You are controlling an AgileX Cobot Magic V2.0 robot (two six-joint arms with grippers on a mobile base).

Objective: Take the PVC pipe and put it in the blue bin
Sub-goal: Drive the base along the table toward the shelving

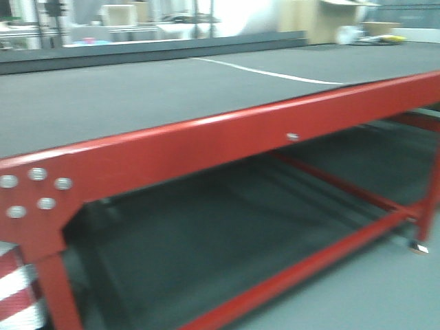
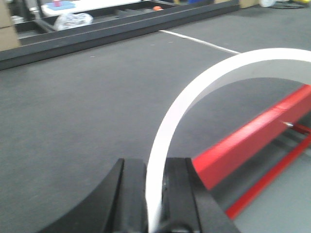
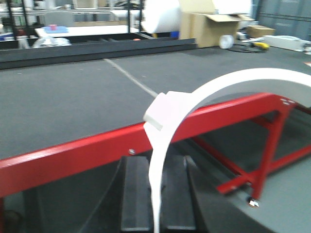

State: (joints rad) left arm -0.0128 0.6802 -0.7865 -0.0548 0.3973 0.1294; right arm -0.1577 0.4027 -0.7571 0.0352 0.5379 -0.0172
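Left claw point(image 2: 156, 167) and right claw point(image 3: 155, 165): narrow, a white curved strip point(image 2: 189, 97) between each one's fingers, can't tell if clamped. Red table rail point(image 3: 73, 155) at 12 o'clock.

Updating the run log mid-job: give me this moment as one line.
left gripper: white arc between jaws, grip unclear | right gripper: white arc between jaws, grip unclear | red-framed table ahead | blue bin: not in view

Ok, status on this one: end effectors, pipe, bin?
Left end effector and right end effector: white curved strip between fingers, grip unclear. PVC pipe is the white strip; blue bin not in view. Red-framed table ahead.
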